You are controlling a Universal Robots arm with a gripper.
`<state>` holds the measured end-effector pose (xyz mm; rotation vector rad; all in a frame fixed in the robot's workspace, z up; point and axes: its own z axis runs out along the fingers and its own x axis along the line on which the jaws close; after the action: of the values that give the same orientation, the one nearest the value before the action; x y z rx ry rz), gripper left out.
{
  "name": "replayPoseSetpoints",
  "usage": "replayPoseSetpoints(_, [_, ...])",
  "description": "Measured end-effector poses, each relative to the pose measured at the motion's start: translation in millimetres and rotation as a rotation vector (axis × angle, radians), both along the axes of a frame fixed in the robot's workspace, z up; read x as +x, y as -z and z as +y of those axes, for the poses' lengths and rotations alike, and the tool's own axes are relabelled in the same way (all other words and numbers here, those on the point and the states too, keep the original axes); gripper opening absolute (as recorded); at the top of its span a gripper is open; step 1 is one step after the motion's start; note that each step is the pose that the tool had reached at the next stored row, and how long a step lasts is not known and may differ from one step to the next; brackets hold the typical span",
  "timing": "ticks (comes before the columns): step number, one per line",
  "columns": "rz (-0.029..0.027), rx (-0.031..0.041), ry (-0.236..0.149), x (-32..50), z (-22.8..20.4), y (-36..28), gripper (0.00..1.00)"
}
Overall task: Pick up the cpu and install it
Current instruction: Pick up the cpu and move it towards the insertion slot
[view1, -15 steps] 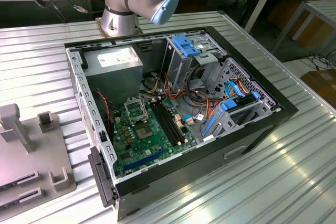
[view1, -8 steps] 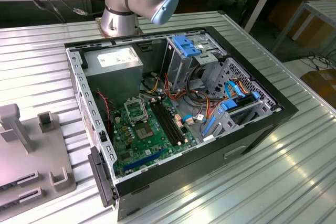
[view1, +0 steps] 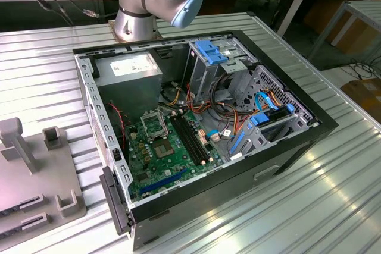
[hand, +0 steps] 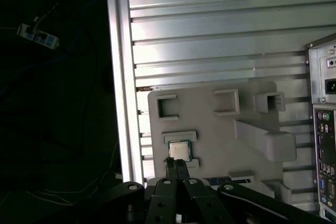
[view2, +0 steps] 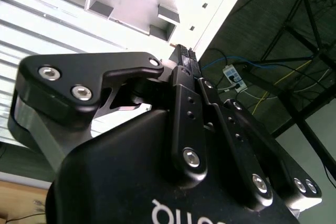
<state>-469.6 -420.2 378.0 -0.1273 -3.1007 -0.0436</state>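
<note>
The cpu, a small flat square silver-grey chip [hand: 179, 150], lies between two small blocks on a pale grey plastic fixture plate [hand: 220, 135]
The black gripper [hand: 176, 162] hangs close by it, jaws pressed together on nothing; ribbed aluminium table [hand: 210, 24] beneath, dark floor with a white power strip [hand: 37, 34] beyond

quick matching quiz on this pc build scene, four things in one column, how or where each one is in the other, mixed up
Things:
1. cpu
2. motherboard
3. gripper
4. cpu socket

Place or state:
a. green, lying inside the open computer case
b. shut, tips close to the chip
c. seated on the grey fixture plate
d. metal-framed square with a dark centre

Pairs: 1-c, 2-a, 3-b, 4-d
</note>
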Motion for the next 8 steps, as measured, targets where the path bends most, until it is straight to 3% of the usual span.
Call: replayPoseSetpoints(8, [0.0001,0.0000,-0.009,-0.1,0.0,0.0,0.11])
